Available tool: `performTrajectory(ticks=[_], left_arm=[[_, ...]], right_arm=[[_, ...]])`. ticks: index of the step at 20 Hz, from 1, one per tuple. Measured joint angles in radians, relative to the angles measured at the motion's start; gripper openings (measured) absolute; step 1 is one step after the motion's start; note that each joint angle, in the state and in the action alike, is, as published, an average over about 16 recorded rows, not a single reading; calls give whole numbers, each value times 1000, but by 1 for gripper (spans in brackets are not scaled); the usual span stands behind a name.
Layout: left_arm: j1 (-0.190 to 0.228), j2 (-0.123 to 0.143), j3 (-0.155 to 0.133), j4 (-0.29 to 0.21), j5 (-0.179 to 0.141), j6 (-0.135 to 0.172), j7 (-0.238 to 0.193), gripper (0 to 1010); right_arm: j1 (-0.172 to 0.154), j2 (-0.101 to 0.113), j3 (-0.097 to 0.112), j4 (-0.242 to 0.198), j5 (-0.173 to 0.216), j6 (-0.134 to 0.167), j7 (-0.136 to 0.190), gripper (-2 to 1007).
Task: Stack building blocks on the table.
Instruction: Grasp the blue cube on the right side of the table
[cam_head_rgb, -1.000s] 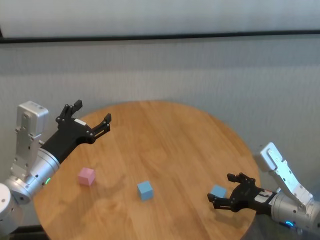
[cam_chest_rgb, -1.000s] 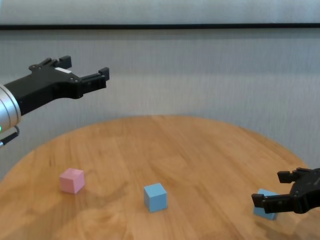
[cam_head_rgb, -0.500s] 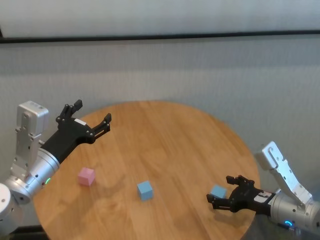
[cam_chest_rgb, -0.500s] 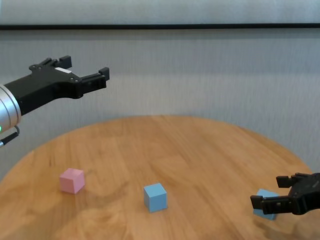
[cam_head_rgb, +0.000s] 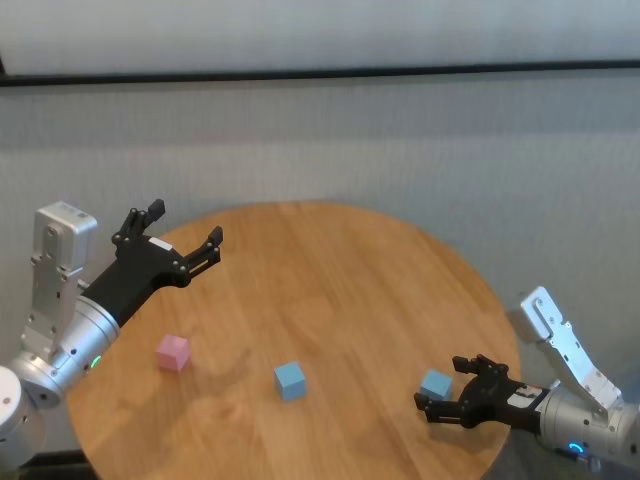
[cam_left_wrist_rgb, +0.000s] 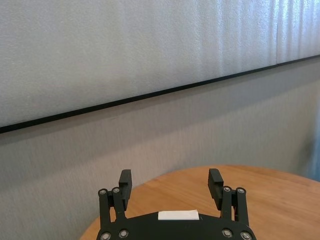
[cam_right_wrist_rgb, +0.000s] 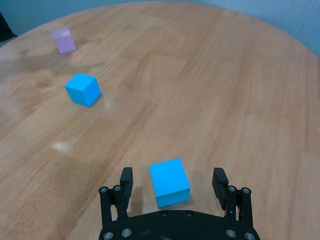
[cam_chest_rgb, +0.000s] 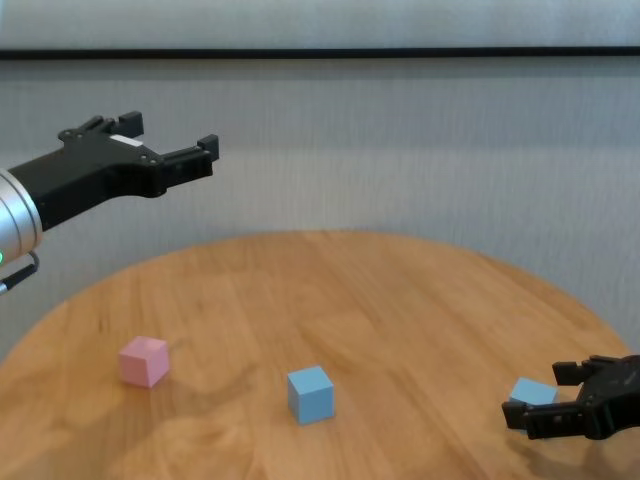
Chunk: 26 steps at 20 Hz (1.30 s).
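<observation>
A pink block (cam_head_rgb: 172, 352) lies at the left of the round wooden table (cam_head_rgb: 340, 270). One light blue block (cam_head_rgb: 290, 380) lies near the middle front. The other light blue block (cam_head_rgb: 435, 384) lies at the front right. My right gripper (cam_head_rgb: 438, 385) is open and low over the table, with a finger on each side of that block. In the right wrist view the block (cam_right_wrist_rgb: 169, 182) sits between the open fingers (cam_right_wrist_rgb: 126, 179), apart from both. My left gripper (cam_head_rgb: 186, 224) is open and empty, held high over the table's left edge.
A grey wall (cam_head_rgb: 400, 140) stands close behind the table. In the chest view the pink block (cam_chest_rgb: 144, 360) and the middle blue block (cam_chest_rgb: 310, 393) lie well apart, with bare wood between them and the right gripper (cam_chest_rgb: 540, 395).
My right gripper has sunk lower, so its fingers now flank the front right blue block. The left arm and the blocks have not moved.
</observation>
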Motion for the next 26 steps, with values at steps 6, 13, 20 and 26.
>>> performTrajectory(ticks=[6,13,20,26], left_arm=[[0,0,0,0,0,0,0,1000],[0,0,0,0,0,0,0,1000],[0,0,0,0,0,0,0,1000],[0,0,0,0,0,0,0,1000]], right_arm=[[11,-2,-9,16,-17,-8,12,1001],[19,-1,-16,22,-29,-16,19,998],[18,0,-16,20,-29,-16,18,937],[17,1,-15,18,-27,-15,17,776]])
